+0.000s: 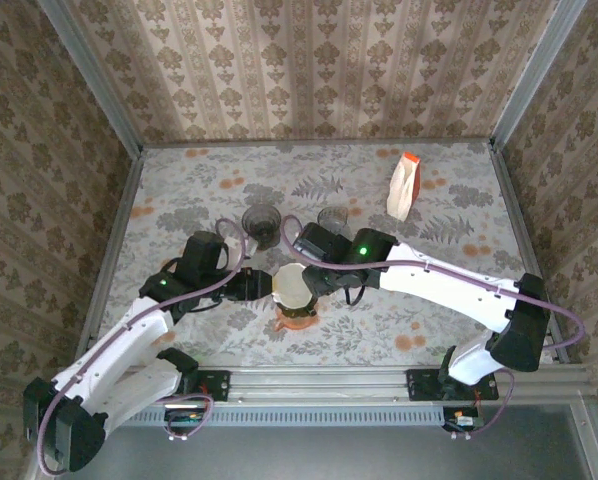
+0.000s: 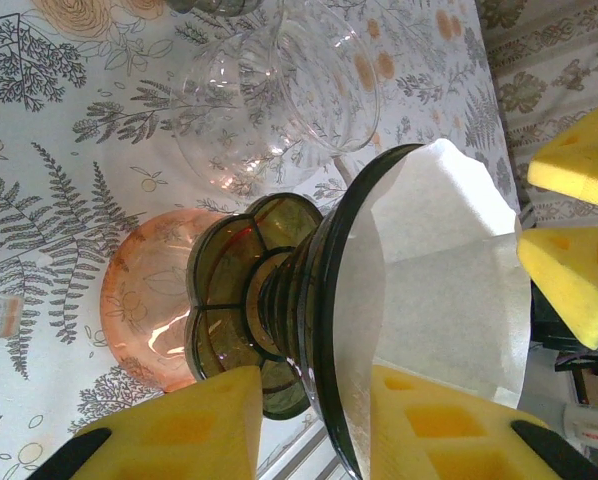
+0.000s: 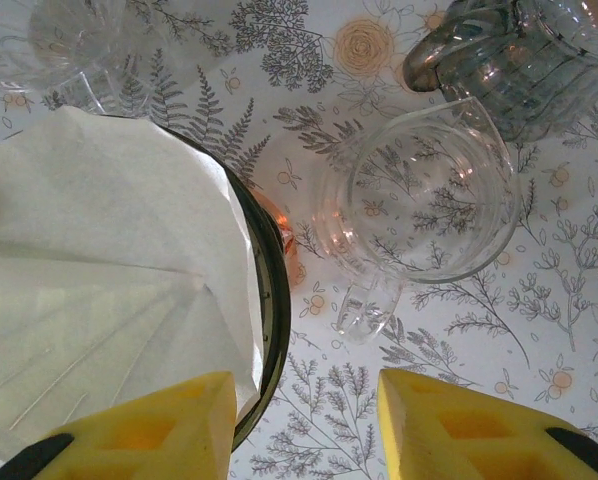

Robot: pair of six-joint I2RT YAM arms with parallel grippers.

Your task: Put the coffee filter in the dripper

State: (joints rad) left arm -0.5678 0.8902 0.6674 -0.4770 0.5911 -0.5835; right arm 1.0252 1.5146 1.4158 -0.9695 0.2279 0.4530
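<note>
The dripper is dark green glass and stands on an orange glass server at the table's near middle. The white paper coffee filter sits inside its cone, and its edge rises above the rim. My left gripper straddles the dripper's rim. One yellow pad is outside with a gap to the glass. The other is inside against the filter. My right gripper is open, with one pad over the filter and the rim between its fingers.
A clear glass mug and a ribbed glass pitcher stand just behind the dripper. A white and orange carton is at the back right. Metal rails and patterned walls enclose the table.
</note>
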